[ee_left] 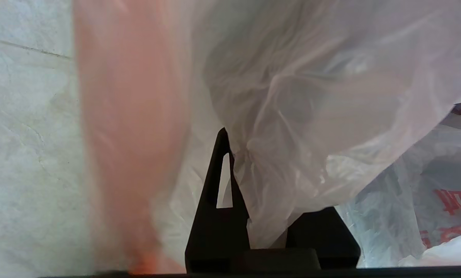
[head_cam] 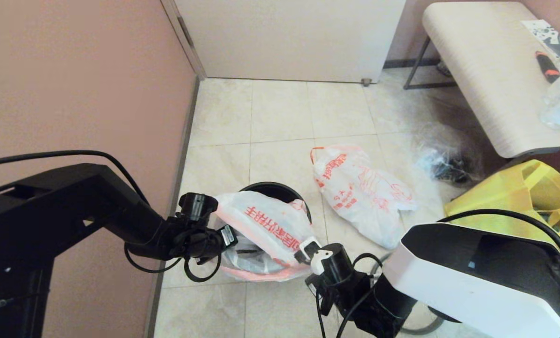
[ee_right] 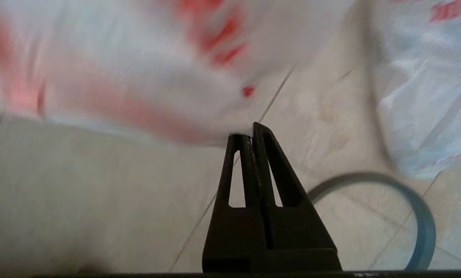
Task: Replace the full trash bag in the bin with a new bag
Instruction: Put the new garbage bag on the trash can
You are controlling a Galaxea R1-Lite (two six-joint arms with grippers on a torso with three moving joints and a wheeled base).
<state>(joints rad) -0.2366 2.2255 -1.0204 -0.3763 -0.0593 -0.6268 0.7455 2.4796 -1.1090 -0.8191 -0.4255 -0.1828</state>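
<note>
New bag (head_cam: 265, 225) stretched over bin (head_cam: 280, 188), clamped by left gripper (head_cam: 227, 236) at 9 o'clock and right gripper (head_cam: 305, 253) at 4 o'clock (full trash bag (head_cam: 362, 192) at 2 o'clock).

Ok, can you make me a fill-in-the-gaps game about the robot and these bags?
1. The left gripper and right gripper both hold the new bag over the bin, whose colour is ____.
2. The full trash bag lies on the ____.
3. The fabric tote is coloured ____.

Missing words: black; floor; yellow.
</note>
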